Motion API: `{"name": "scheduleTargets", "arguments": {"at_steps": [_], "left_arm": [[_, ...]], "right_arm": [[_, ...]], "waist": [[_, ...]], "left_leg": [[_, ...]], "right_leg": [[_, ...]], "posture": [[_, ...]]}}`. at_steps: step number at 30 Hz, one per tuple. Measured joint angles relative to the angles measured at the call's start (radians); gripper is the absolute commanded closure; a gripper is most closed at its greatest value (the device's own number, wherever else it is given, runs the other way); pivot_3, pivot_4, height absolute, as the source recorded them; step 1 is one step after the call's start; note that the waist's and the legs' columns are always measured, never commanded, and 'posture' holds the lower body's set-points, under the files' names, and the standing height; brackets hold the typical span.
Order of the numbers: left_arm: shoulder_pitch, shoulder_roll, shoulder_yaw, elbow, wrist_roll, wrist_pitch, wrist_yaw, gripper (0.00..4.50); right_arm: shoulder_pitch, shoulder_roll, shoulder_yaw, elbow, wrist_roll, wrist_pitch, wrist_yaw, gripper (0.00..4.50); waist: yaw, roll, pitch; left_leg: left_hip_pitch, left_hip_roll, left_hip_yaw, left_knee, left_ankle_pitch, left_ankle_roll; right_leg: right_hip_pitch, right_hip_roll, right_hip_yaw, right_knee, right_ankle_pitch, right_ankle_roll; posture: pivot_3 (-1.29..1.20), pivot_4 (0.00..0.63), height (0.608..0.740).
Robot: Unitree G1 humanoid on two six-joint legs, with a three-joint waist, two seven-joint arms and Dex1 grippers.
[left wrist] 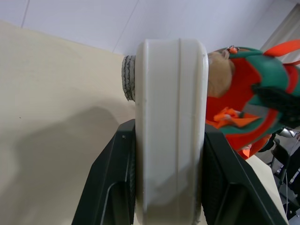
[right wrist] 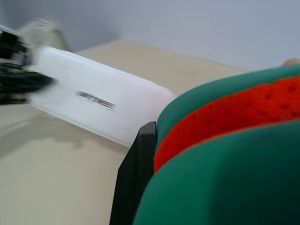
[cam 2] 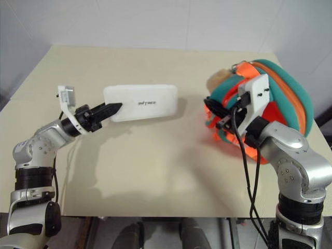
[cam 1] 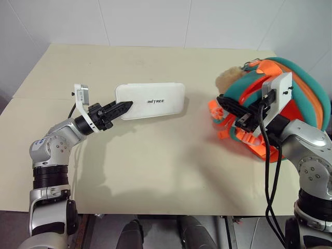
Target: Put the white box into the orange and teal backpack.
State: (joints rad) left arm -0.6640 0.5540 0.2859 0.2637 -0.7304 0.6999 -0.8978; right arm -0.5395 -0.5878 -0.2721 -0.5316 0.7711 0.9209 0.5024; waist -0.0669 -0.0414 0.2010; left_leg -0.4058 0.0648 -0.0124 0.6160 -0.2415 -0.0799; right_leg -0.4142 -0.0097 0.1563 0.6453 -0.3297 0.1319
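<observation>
- Between the left gripper [cam 1: 126,107] fingers [left wrist: 112,187]: the white box [cam 1: 153,100], clamped at one short end; jaws closed on its two flat faces, as the left wrist view shows edge-on.
- Head views: box held off the table [cam 1: 155,171], long axis w/ free end toward the orange and teal backpack [cam 1: 301,98]; dark lettering on the upper face. Box shadow lies on the table below it.
- Right gripper [cam 1: 232,106]: jaws pinched on a teal-edged part of the backpack, near its orange webbing straps [cam 1: 249,139]. Right wrist view gives the close detail: one black finger [right wrist: 133,180] pressed against teal trim & orange mesh.
- Backpack: at the table's right side, bulk behind the right wrist. Tan plush toy [cam 1: 228,78] sits at its far-left top.
- Box vs. backpack: apart, w/ bare table between; box outside the bag.
- Right wrist view: box seen face-on past the backpack fabric, left gripper at its far end.
- Left wrist view: backpack & plush toy beyond the box's free end.
</observation>
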Motion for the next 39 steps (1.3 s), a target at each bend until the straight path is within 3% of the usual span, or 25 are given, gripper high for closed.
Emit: {"name": "scheduleTargets", "arguments": {"at_steps": [8, 15, 22, 26, 34, 39], "left_arm": [[-0.038, 0.042, 0.000, 0.076, 0.033, -0.040, -0.026, 3.16], [-0.077, 0.099, 0.003, 0.141, 0.060, -0.073, -0.083, 3.16], [-0.073, 0.175, 0.004, 0.120, 0.058, -0.028, -0.154, 3.16], [-0.058, 0.220, 0.026, 0.035, 0.023, 0.022, -0.187, 3.16], [0.085, 0.240, 0.129, -0.171, -0.057, 0.029, -0.215, 3.16], [0.209, 0.235, 0.268, -0.316, -0.140, 0.005, -0.203, 3.16]], "right_arm": [[-0.121, -0.123, 0.034, -0.060, 0.292, 0.121, 0.101, 4.50], [-0.173, -0.302, 0.066, -0.071, 0.432, 0.147, 0.309, 4.50], [-0.060, -0.467, 0.073, -0.086, 0.346, 0.049, 0.610, 4.50], [0.017, -0.483, 0.091, -0.069, 0.234, -0.071, 0.731, 4.50], [0.069, -0.473, 0.132, 0.028, 0.140, -0.164, 0.782, 4.50], [0.089, -0.471, 0.141, 0.056, 0.134, -0.176, 0.795, 4.50]], "waist": [[0.005, 0.000, 0.000], [0.012, 0.000, 0.000], [0.012, 0.000, 0.000], [0.010, 0.000, 0.000], [0.010, 0.000, 0.000], [0.010, 0.000, 0.000]], "left_leg": [[-0.001, 0.001, 0.000, 0.000, 0.000, 0.000], [-0.002, 0.001, -0.001, 0.000, -0.001, 0.001], [-0.002, 0.001, 0.000, 0.000, -0.001, 0.001], [-0.001, 0.001, 0.000, 0.000, -0.001, 0.001], [-0.001, 0.001, 0.000, 0.004, -0.001, 0.001], [-0.001, 0.001, 0.000, 0.005, -0.001, 0.001]], "right_leg": [[0.000, 0.000, -0.001, -0.002, 0.000, 0.000], [0.000, 0.000, -0.002, -0.004, -0.001, -0.001], [0.000, 0.000, -0.002, -0.004, -0.002, 0.000], [0.000, 0.000, -0.002, -0.003, -0.002, 0.000], [0.000, 0.000, -0.002, 0.000, -0.002, 0.000], [0.000, 0.000, -0.002, 0.001, -0.002, -0.001]], "posture": [[0.00, 0.150, 0.740], [0.00, 0.150, 0.740], [0.00, 0.150, 0.740], [0.00, 0.150, 0.740], [0.00, 0.150, 0.740], [0.00, 0.150, 0.740]]}}
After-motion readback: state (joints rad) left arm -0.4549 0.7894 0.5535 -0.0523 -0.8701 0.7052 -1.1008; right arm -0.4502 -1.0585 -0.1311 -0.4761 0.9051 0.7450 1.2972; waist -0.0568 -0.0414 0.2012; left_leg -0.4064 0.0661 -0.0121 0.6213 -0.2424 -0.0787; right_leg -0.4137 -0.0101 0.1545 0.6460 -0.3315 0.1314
